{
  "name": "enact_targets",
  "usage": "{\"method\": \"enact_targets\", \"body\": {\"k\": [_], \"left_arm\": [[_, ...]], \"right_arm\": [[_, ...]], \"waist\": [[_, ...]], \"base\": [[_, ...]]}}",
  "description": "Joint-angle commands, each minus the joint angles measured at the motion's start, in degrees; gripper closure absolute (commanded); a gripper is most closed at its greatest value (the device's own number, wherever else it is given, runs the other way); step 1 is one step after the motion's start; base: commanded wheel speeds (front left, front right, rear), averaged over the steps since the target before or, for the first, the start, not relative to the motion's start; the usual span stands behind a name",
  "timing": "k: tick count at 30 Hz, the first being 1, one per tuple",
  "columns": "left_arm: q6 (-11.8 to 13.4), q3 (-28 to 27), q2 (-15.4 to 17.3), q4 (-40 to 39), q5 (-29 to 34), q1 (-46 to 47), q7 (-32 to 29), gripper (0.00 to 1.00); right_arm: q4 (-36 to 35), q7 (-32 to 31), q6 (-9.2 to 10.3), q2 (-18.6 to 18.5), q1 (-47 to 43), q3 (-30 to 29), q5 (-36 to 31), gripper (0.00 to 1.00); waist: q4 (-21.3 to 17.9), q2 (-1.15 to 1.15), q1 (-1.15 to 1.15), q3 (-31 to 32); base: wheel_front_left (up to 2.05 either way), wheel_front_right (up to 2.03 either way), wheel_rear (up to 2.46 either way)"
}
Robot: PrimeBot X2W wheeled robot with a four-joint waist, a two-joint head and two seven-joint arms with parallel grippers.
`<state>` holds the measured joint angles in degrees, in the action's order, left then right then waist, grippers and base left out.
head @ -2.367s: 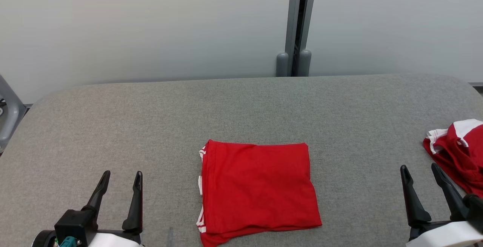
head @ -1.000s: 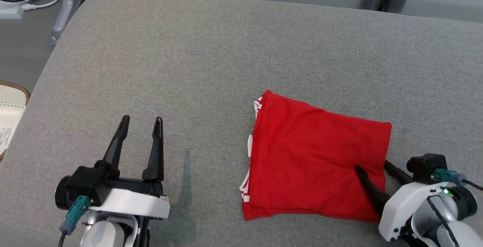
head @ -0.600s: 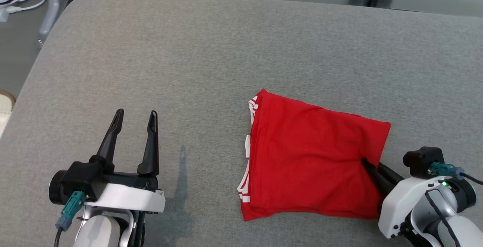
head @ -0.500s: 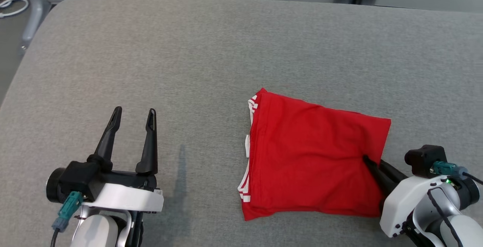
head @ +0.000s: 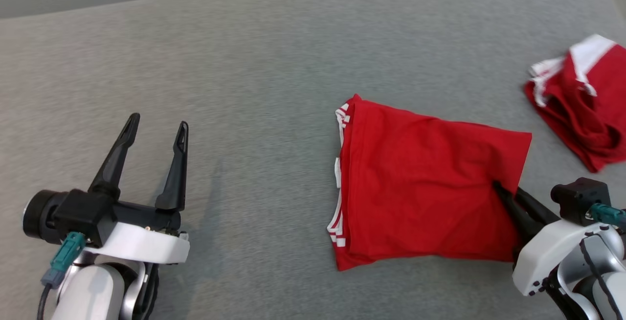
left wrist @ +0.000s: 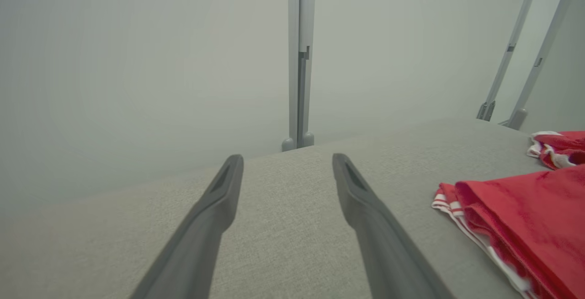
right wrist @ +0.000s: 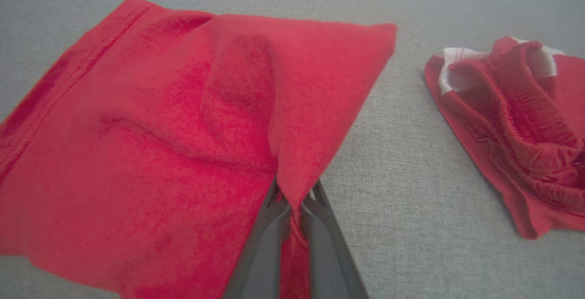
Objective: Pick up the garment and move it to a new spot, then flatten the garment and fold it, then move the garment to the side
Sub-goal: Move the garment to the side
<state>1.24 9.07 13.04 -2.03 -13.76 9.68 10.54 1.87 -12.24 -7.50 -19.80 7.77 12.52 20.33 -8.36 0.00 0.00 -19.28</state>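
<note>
Cloth: folded red fabric garment with white trim, flat on grey padded table, right of centre.
Right gripper: clamped on its right edge.
Left gripper: fingers spread, empty, near left.

the folded garment covers part of the right gripper's jaws.

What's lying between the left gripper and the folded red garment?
Nothing: the grey table surface is bare from the open left gripper to the folded red garment's striped edge. The head view shows it; the left wrist view agrees.
</note>
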Motion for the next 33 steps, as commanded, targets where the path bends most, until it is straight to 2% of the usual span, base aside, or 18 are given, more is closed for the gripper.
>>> {"method": "enact_targets", "body": {"k": [1, 6, 7, 11, 17, 26, 30, 32, 33], "left_arm": [[-0.2, -0.1, 0.6, -0.5, 0.4, 1.0, -0.2, 0.0], [-0.4, 0.2, 2.2, -3.0, 1.1, 1.8, -2.8, 0.0], [-0.4, 0.4, 2.8, -4.0, 1.3, 1.6, -3.7, 0.0], [-0.9, 0.9, 3.9, -5.4, 1.7, 2.4, -5.2, 0.0], [-1.4, 2.2, 4.3, -6.7, 2.4, 3.8, -6.3, 0.0], [-1.6, 2.9, 4.8, -8.3, 2.7, 5.7, -6.8, 0.0], [-1.7, 3.3, 5.0, -8.5, 2.7, 6.9, -6.8, 0.0], [-1.7, 3.5, 5.1, -8.6, 2.9, 7.3, -6.8, 0.0], [-1.8, 3.5, 5.3, -8.6, 2.9, 7.7, -6.8, 0.0]], "right_arm": [[0.1, 0.7, 0.01, -0.3, 0.7, -0.3, -0.4, 1.0], [1.1, 2.7, 0.01, -0.9, 3.6, 0.6, -0.1, 1.0], [1.7, 3.6, 0.02, -1.9, 6.0, 1.2, -0.3, 1.0], [3.0, 5.8, 0.01, -3.8, 11.8, 2.0, -0.4, 1.0], [6.2, 7.9, 0.01, -8.6, 21.7, 2.5, 1.0, 1.0], [14.4, 8.3, 0.02, -20.4, 34.2, 5.7, 4.6, 1.0], [21.0, 9.5, 0.02, -22.7, 38.0, 6.6, 4.8, 1.0], [24.7, 10.2, 0.02, -22.7, 39.7, 6.8, 4.8, 1.0], [26.3, 11.1, 0.01, -22.5, 40.4, 7.0, 4.1, 0.84]], "waist": [[-5.6, 0.0, 0.0, -2.4], [-10.6, 0.0, 0.0, -4.1], [-12.2, 0.0, 0.0, -4.9], [-13.8, 0.0, 0.0, -6.2], [-13.4, 0.0, 0.0, -7.9], [-11.8, 0.0, 0.0, -11.7], [-11.0, 0.0, 0.0, -13.3], [-10.8, 0.0, 0.0, -14.0], [-10.7, 0.0, 0.0, -14.3]], "base": [[0.0, 0.0, 0.0], [0.0, 0.0, 0.0], [0.0, 0.0, 0.0], [0.0, 0.0, 0.0], [0.0, 0.0, 0.0], [0.0, 0.0, 0.0], [0.0, 0.0, 0.0], [0.0, 0.0, 0.0], [0.0, 0.0, 0.0]]}}
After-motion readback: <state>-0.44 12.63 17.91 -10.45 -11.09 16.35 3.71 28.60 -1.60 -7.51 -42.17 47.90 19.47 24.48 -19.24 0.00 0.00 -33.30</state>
